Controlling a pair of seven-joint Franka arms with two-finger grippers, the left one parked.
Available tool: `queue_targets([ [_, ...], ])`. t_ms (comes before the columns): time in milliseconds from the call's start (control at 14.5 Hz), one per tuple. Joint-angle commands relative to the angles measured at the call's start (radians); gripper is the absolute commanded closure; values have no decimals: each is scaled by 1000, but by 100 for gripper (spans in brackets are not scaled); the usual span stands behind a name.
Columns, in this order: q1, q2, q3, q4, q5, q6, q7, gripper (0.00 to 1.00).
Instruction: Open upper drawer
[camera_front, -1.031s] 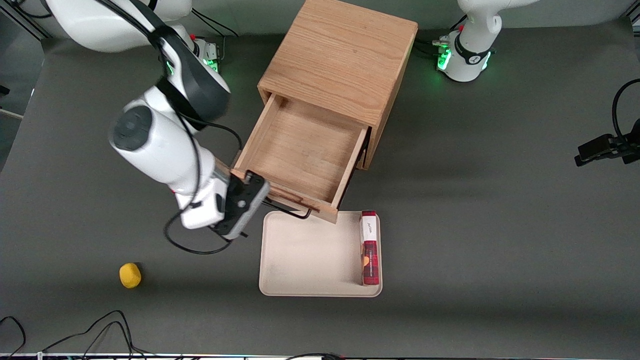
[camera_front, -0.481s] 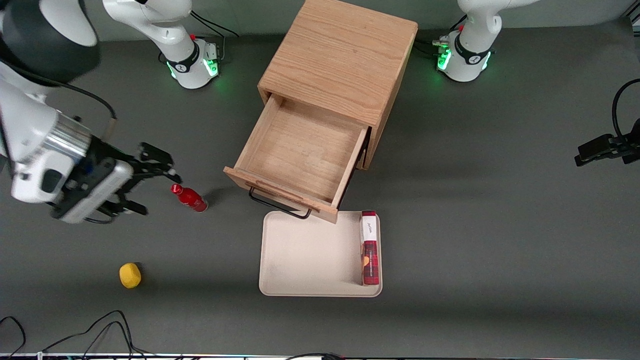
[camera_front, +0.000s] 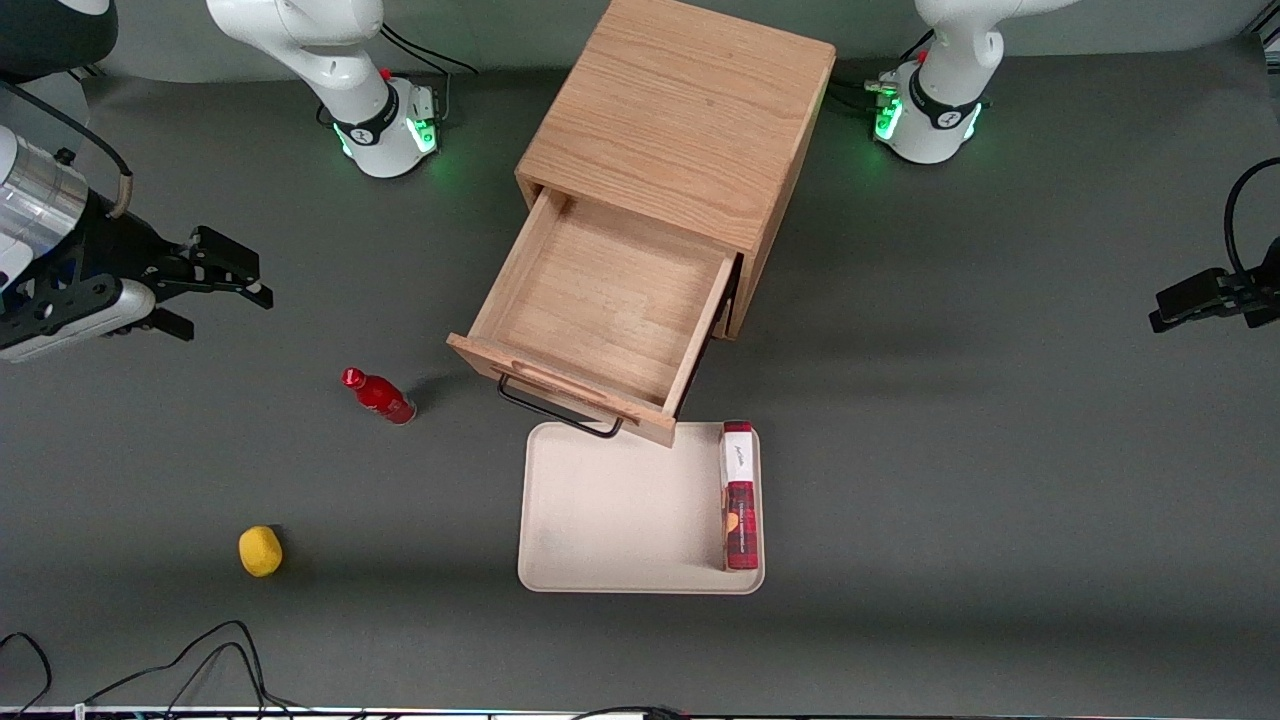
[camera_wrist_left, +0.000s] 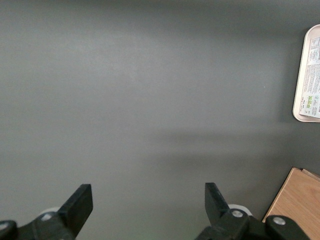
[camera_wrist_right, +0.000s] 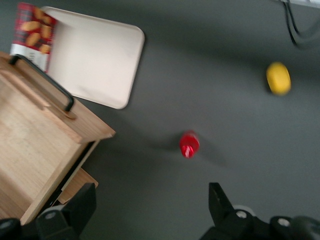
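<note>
The wooden cabinet (camera_front: 680, 120) stands mid-table. Its upper drawer (camera_front: 600, 300) is pulled well out toward the front camera, and its wooden bottom is bare. The black wire handle (camera_front: 555, 410) on the drawer front hangs free, with nothing touching it. My right gripper (camera_front: 225, 312) hovers well off toward the working arm's end of the table, clear of the drawer, open and holding nothing. The right wrist view shows the gripper (camera_wrist_right: 150, 205) with fingers spread wide above bare mat, with the drawer (camera_wrist_right: 30, 145) and its handle (camera_wrist_right: 45, 82) off to one side.
A red bottle (camera_front: 380, 396) stands on the mat between gripper and drawer. A yellow fruit-like object (camera_front: 260, 551) sits nearer the front camera. A beige tray (camera_front: 620, 510) holding a red snack box (camera_front: 739, 495) lies just in front of the drawer. Cables trail along the table's front edge.
The gripper has left the drawer's handle and swung far away toward the working arm's end, uncovering the red bottle. The drawer stays pulled out and unmoved.
</note>
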Motion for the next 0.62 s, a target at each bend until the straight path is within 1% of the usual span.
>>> queue_targets([
  [0, -8, -80, 3, -111, -76, -11, 183, 0],
  [138, -11, -84, 3, -120, -87, -12, 299, 0],
  [275, -40, -84, 2, -117, -93, -12, 283, 0],
  [412, -42, -84, 2, -117, -100, -12, 227, 0],
  [550, -40, -87, 3, -115, -110, -12, 225, 0],
])
